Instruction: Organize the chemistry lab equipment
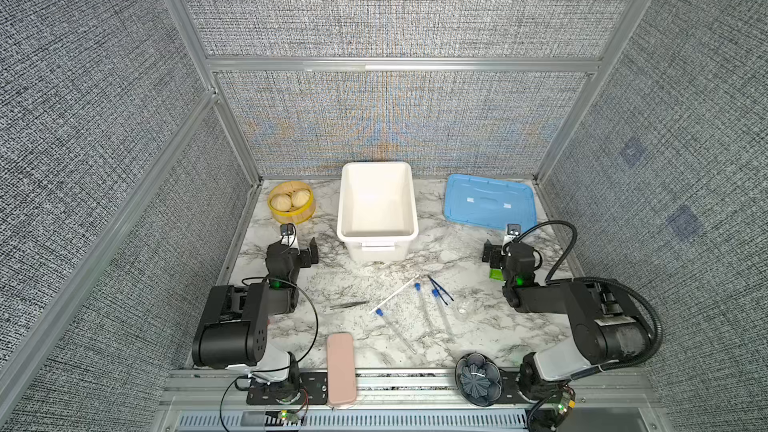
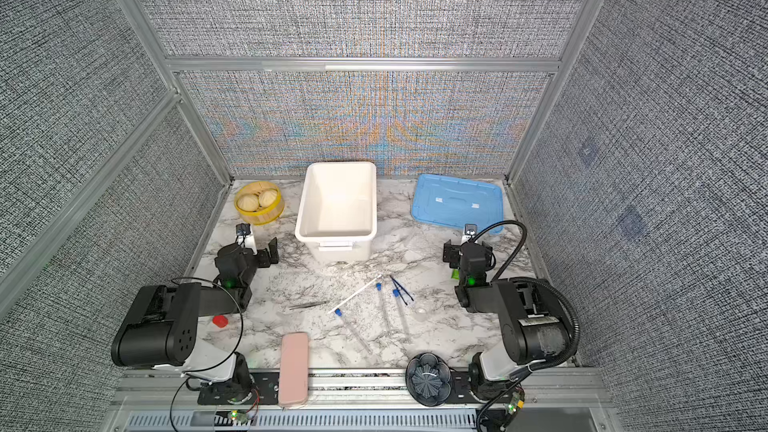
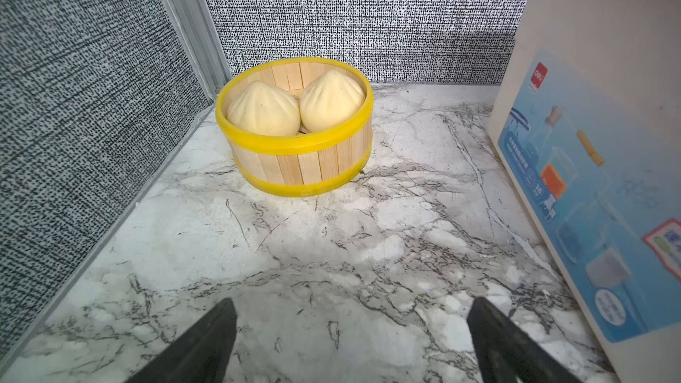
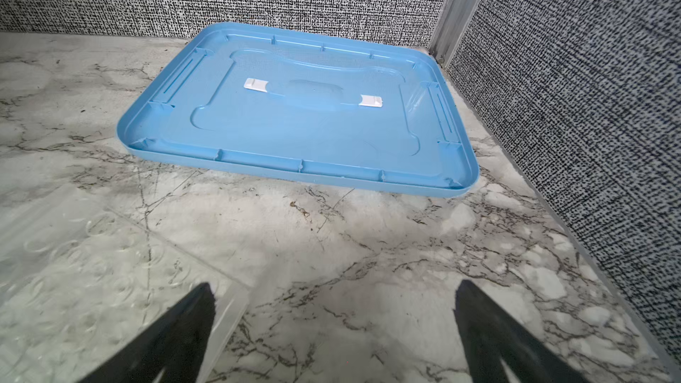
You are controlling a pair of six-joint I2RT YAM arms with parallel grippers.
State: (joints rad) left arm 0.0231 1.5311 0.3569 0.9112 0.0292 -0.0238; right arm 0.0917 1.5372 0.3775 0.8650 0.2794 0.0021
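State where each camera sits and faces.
Top views: overhead at the near edge, looking down on table and white bin; left arm, right arm show.
Left wrist: faces the steamer basket in the back corner; open left gripper shows.
Right wrist: faces the blue lid; open right gripper shows.
Shared: basket and lid appear in both top views too.

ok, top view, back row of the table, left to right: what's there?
In a top view: yellow-rimmed bamboo steamer basket holding two buns → open white plastic bin → flat blue plastic lid.
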